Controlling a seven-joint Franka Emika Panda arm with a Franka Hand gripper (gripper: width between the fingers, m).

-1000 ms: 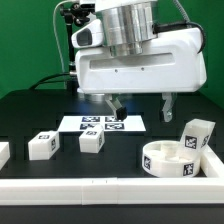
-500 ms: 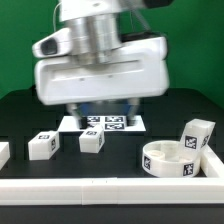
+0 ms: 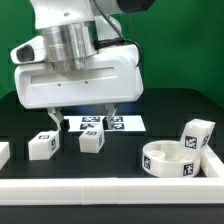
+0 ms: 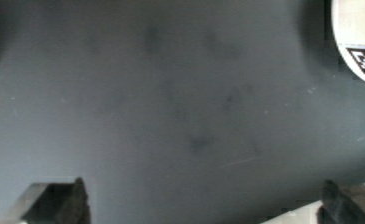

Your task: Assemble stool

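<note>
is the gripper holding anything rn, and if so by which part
Nothing is held: the gripper stands open, and only the black table shows between its jaws.

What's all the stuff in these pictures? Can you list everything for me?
seat: one, white, round, on the table toward the exterior view's right, by the front rail.
legs: three, white blocks with black tags; two toward the exterior view's left, one at the right beside the side rail.
marker board: one, white with black tags, flat in the middle, behind the legs.
rails: white, along the front and the exterior view's right edge.
table: one, black.
tool: one, white body, dark fingers, open and empty, above the table near the marker board.
</note>
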